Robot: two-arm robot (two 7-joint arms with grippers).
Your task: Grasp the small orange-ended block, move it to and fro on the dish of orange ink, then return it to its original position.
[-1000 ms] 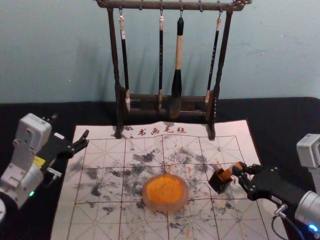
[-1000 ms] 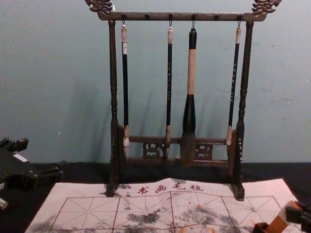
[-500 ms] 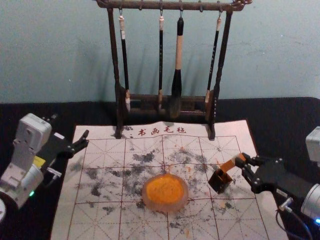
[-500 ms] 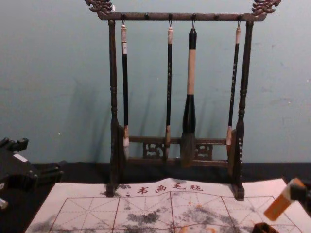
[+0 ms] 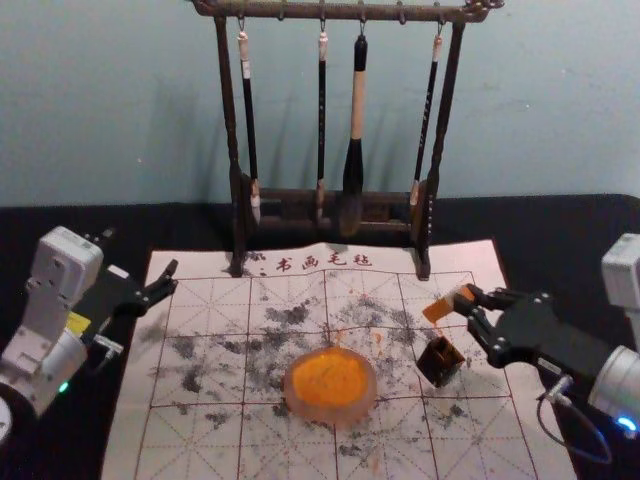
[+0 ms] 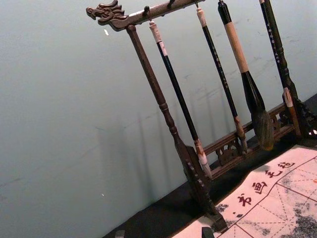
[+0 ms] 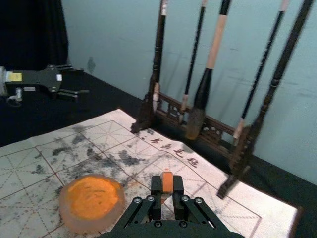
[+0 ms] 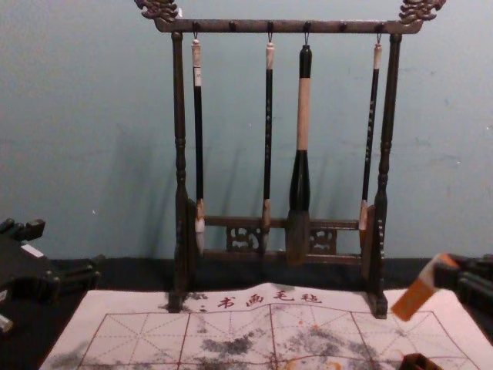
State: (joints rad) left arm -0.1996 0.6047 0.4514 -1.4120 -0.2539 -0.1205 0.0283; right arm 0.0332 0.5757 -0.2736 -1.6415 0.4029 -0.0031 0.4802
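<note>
Left gripper (image 5: 173,277) is idling, jaws apart, at 10 o'clock from the ink dish (image 5: 330,415). I'd be coming down gently, rubbing well inside it. Brush rack (image 5: 240,215) is looming at 12, so I'd be steering clear. Dark box (image 5: 436,372) is sitting at 3. Block (image 5: 438,309) is hanging tilted at 2, right gripper (image 7: 167,183) clamping its upper end.

Count: hanging brushes (image 5: 356,100), 4; brush rack (image 5: 270,11), 1; dish of orange ink (image 5: 331,414), 1; orange-ended block (image 5: 438,310), 1; small dark box (image 5: 430,368), 1; gridded mat (image 5: 485,440), 1.
</note>
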